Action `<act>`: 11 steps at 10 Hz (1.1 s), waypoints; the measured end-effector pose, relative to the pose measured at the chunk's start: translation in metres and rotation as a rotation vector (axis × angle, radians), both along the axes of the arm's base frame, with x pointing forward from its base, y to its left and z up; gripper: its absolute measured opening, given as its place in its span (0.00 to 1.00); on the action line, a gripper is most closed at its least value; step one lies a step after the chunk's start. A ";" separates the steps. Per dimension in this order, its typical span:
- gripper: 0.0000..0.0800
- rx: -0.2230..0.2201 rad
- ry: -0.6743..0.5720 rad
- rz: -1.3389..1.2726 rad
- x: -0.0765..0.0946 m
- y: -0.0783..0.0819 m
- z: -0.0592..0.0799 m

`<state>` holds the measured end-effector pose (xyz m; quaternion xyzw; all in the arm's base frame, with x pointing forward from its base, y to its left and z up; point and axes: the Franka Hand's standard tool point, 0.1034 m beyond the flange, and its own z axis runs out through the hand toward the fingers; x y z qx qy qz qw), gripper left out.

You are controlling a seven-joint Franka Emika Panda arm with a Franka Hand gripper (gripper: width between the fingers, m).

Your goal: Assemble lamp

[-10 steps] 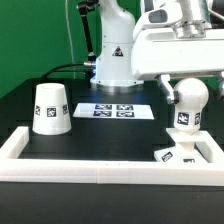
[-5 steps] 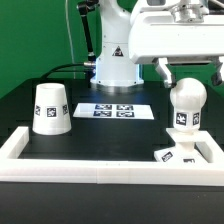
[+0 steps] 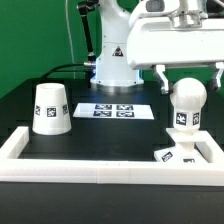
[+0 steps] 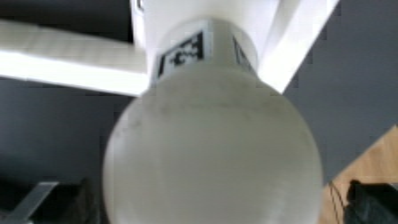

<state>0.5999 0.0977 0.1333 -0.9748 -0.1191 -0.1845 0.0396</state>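
The round white bulb [image 3: 187, 100] stands upright on its tagged neck on the flat square base [image 3: 185, 152] at the exterior view's right. My gripper [image 3: 188, 72] hangs just above the bulb, open, with one finger to each side of the bulb's top and not touching it. In the wrist view the bulb [image 4: 205, 130] fills the picture, and my gripper [image 4: 199, 205] shows only as dark fingers at its two sides with gaps between. The tapered shade [image 3: 50, 108] stands mouth down at the exterior view's left, apart from the gripper.
The marker board [image 3: 115, 110] lies flat in front of the arm's white pedestal [image 3: 117, 60]. A white rail-like frame [image 3: 100, 166] runs along the front and up both sides of the black tabletop.
My gripper has risen a little, with its fingers still at the sides of the bulb's top. The bulb stays standing on the base.
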 end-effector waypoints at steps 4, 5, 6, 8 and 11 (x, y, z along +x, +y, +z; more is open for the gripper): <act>0.87 -0.006 0.276 0.034 -0.001 0.005 -0.002; 0.87 -0.005 0.304 0.038 0.000 0.005 -0.004; 0.87 -0.005 0.289 0.036 0.002 0.004 -0.007; 0.87 -0.005 0.292 0.035 0.002 0.003 -0.010; 0.87 -0.008 0.288 0.041 0.000 -0.002 -0.015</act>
